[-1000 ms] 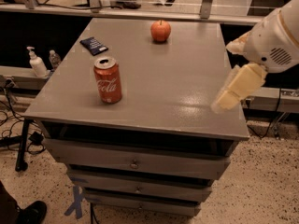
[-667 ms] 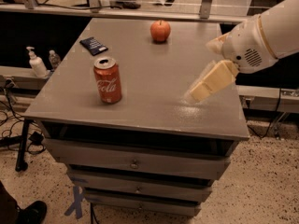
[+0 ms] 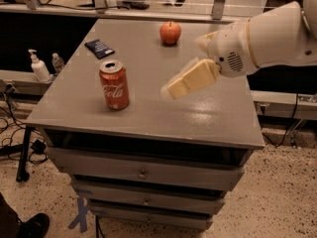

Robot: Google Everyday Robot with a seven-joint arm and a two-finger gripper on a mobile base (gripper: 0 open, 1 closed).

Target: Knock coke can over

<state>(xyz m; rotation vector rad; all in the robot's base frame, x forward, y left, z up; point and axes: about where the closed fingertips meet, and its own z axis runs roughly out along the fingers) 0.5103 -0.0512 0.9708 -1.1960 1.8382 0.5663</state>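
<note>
The coke can (image 3: 114, 85), red with white script and a silver top, stands upright on the grey cabinet top (image 3: 148, 108), left of centre near the front. My gripper (image 3: 172, 89), cream-coloured on a white arm reaching in from the right, hovers above the top to the right of the can, its tips pointing left towards it. A clear gap separates it from the can.
A red-orange apple (image 3: 170, 32) sits at the back centre. A dark flat packet (image 3: 99, 48) lies at the back left. Bottles (image 3: 38, 66) stand on a shelf left of the cabinet. Drawers (image 3: 142, 173) are below the front edge.
My gripper has moved left across the cabinet top, from near the right edge to close beside the can. The can, apple and packet have not moved.
</note>
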